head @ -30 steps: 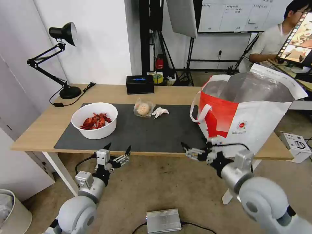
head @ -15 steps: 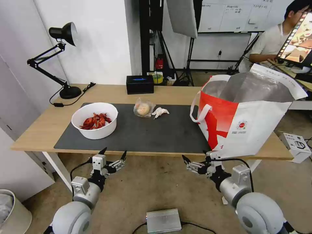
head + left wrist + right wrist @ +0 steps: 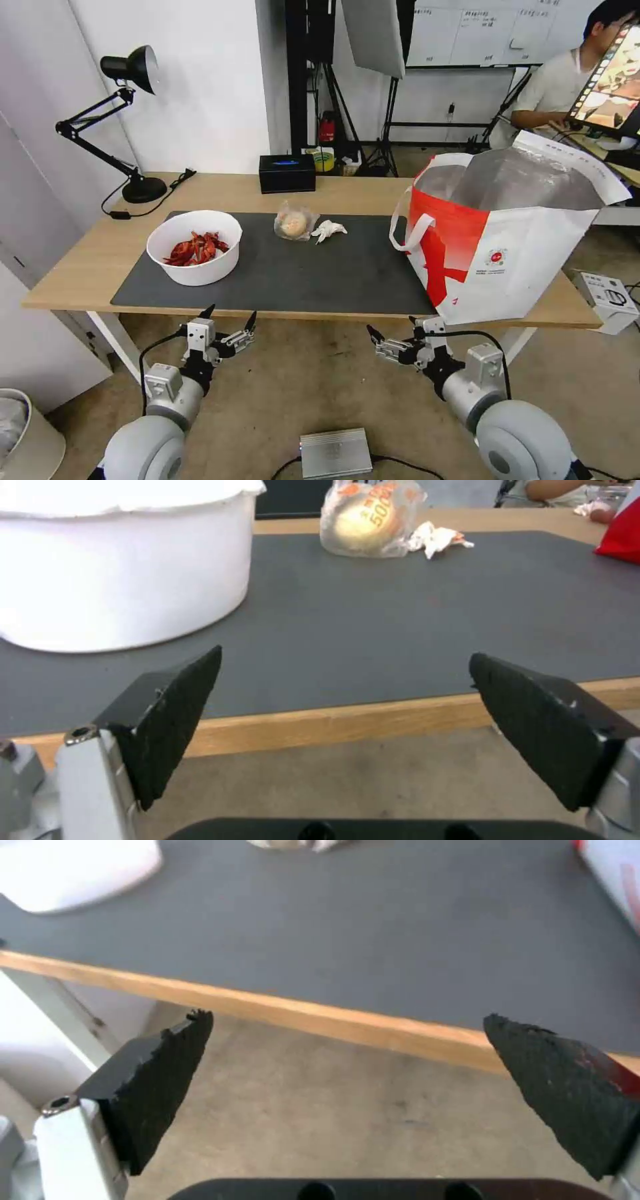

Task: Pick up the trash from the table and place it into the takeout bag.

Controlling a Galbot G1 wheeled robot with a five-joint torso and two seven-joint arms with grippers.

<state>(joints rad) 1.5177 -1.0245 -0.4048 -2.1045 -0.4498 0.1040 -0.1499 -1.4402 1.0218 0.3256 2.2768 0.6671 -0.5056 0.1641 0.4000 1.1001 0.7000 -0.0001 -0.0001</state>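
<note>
As both arms sink below bench (image 3: 80, 267) front edge, left claw (image 3: 227, 323) and right claw (image 3: 392, 331) wide, empty; bowl (image 3: 195, 247), bun (image 3: 295, 223), tissue (image 3: 329, 230) on mat.

mat centre (image 3: 313, 270) open between bowl (image 3: 194, 247) and takeout bag (image 3: 507, 247); bun (image 3: 294, 223) and tissue (image 3: 328, 231) occupy its far edge.

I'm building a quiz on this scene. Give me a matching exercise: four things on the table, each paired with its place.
1 bowl of crayfish shells
2 bagged bun
3 takeout bag
4 black box

a table's right end
b mat's left part
c back edge, off the mat
d beside the crumpled tissue

Pairs: 1-b, 2-d, 3-a, 4-c
</note>
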